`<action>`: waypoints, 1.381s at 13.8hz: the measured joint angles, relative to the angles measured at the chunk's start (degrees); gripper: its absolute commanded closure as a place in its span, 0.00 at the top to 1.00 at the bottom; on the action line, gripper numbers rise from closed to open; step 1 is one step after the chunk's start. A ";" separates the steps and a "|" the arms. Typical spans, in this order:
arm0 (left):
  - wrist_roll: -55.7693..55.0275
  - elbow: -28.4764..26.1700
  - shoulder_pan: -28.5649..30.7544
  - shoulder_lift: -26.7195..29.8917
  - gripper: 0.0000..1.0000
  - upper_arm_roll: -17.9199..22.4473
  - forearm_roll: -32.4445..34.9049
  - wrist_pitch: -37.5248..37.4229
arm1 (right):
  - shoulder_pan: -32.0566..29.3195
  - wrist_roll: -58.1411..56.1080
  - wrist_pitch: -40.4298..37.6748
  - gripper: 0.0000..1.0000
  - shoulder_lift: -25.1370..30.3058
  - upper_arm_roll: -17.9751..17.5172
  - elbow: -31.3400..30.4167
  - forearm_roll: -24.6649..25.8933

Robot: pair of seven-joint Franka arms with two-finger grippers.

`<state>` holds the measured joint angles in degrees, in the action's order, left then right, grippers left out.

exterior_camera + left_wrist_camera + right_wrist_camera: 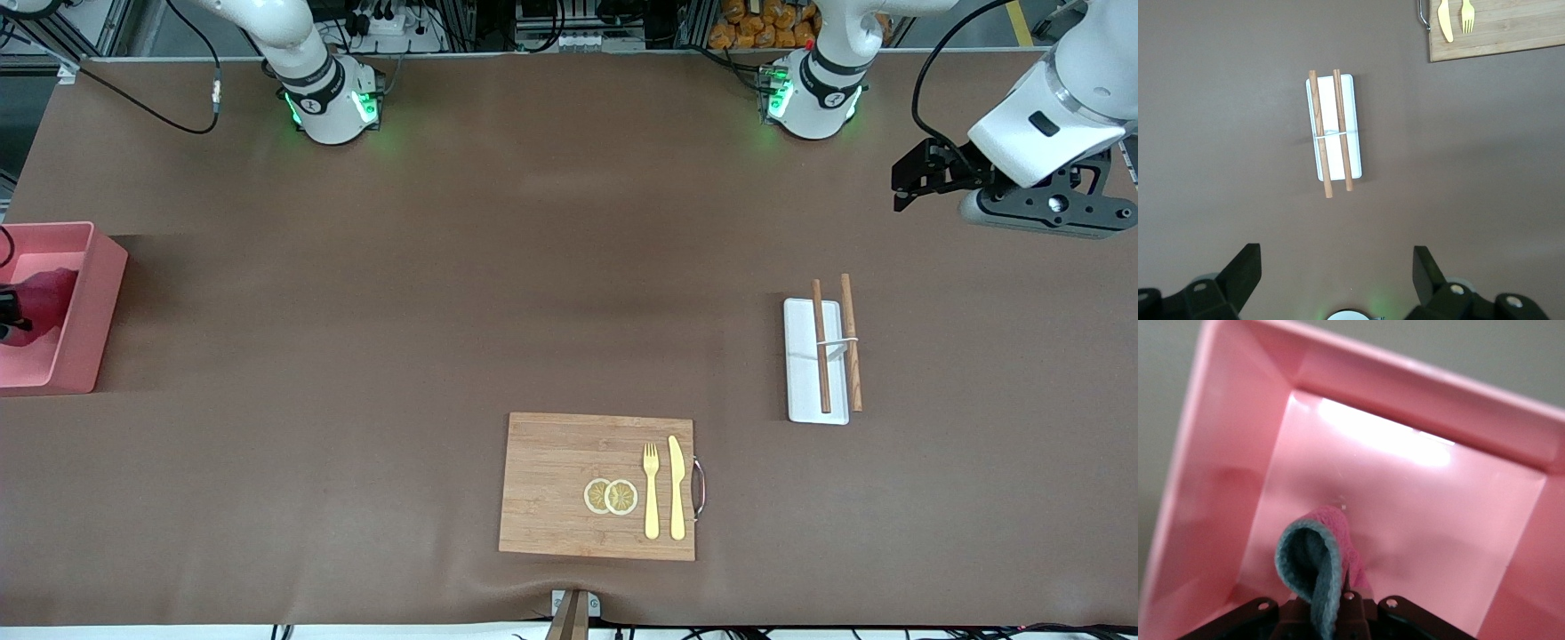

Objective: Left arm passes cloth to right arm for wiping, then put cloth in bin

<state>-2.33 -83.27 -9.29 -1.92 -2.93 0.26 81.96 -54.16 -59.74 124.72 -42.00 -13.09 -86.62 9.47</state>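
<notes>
The pink bin (93, 302) stands at the right arm's end of the table. My right gripper (7, 313) is over the inside of the bin, shut on the crimson-pink cloth (43, 295). In the right wrist view the cloth (1317, 560) hangs folded from the shut gripper (1338, 603), showing a grey-blue inner side, above the bin's floor (1418, 513). My left gripper (925, 173) is open and empty, held high over the left arm's end of the table. In the left wrist view its fingers (1245, 268) stand wide apart over bare table.
A white tray (800, 391) with two wooden chopsticks (821, 347) lies toward the left arm's end; it also shows in the left wrist view (1346, 113). A wooden cutting board (551, 489) with lemon slices (611, 496), a fork (651, 489) and a knife (677, 489) lies near the front edge.
</notes>
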 measured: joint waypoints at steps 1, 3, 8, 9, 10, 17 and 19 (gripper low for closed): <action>0.00 0.00 0.07 0.00 1.00 0.02 0.00 0.00 | -0.20 -0.42 0.09 0.76 -0.81 -0.02 0.23 0.00; 0.00 0.01 0.10 0.00 1.00 0.02 0.00 0.00 | -0.25 -0.54 0.06 1.00 -1.72 -0.04 0.34 0.00; 0.00 0.00 0.77 0.00 1.00 0.57 0.00 0.00 | -0.09 -0.60 -2.82 1.00 -1.92 -0.97 3.29 0.00; -0.07 0.00 1.48 0.00 1.00 0.73 0.00 0.00 | 0.34 -0.65 -6.16 1.00 -1.77 -1.42 5.57 0.03; -0.22 0.00 2.39 0.00 1.00 0.82 -0.01 0.00 | 1.30 -0.66 -10.23 1.00 -1.61 -1.73 8.51 0.04; -1.43 -0.35 4.77 -0.01 1.00 0.94 -0.10 -1.90 | 11.59 15.01 -33.39 1.00 4.54 -1.93 17.81 0.36; -1.54 -0.32 5.20 0.05 1.00 1.00 -0.10 -1.92 | 14.76 21.66 -37.91 1.00 6.68 -2.03 17.46 0.30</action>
<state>-3.87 -83.59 -4.09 -1.88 -1.92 0.16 80.04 -39.39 -38.08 86.81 -35.32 -15.12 -69.16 9.77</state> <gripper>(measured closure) 0.000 0.000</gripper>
